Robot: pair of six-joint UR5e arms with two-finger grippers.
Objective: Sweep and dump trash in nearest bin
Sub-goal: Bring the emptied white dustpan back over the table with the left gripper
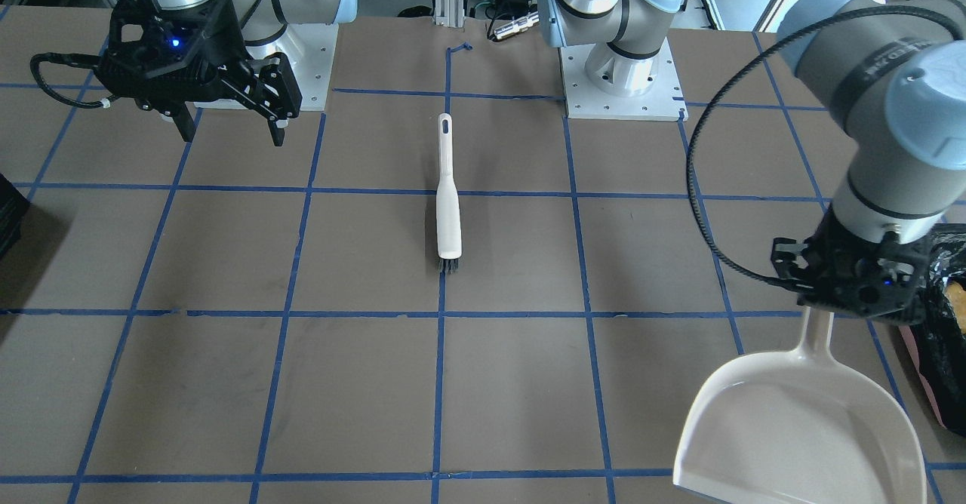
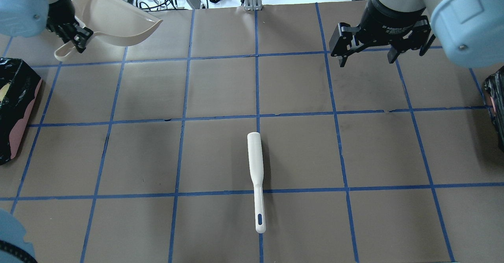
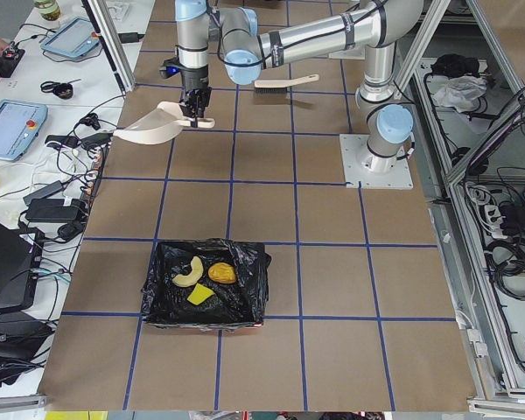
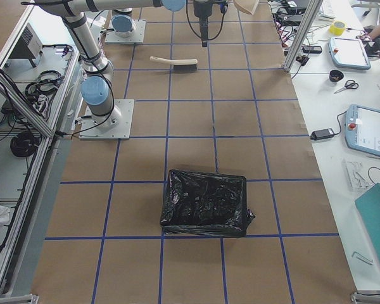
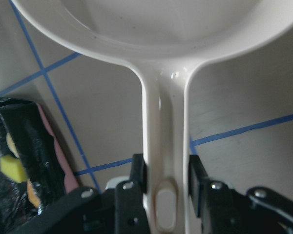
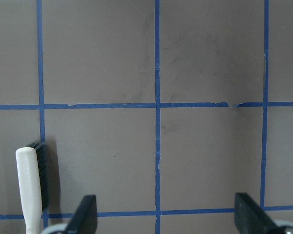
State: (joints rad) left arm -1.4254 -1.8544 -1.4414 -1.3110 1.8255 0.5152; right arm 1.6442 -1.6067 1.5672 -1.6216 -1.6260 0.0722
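My left gripper [image 5: 166, 195] is shut on the handle of a white dustpan [image 2: 114, 23] and holds it tilted above the table's far left corner. The pan looks empty in the front view [image 1: 800, 428]. The bin [image 3: 155, 289], pink-sided with a black bag, stands at the table's left end. In it lie the croissant shape [image 3: 190, 271], the brown oval lump [image 3: 222, 273] and the yellow wedge [image 3: 199, 296]. The wedge also shows in the left wrist view [image 5: 12, 168]. My right gripper [image 2: 368, 60] is open and empty above the table's far right.
A white brush [image 2: 256, 176] with black bristles lies on the table's centre line, handle toward the robot. A second black-bagged bin [image 4: 206, 202] stands at the table's right end. Blue tape lines grid the brown tabletop.
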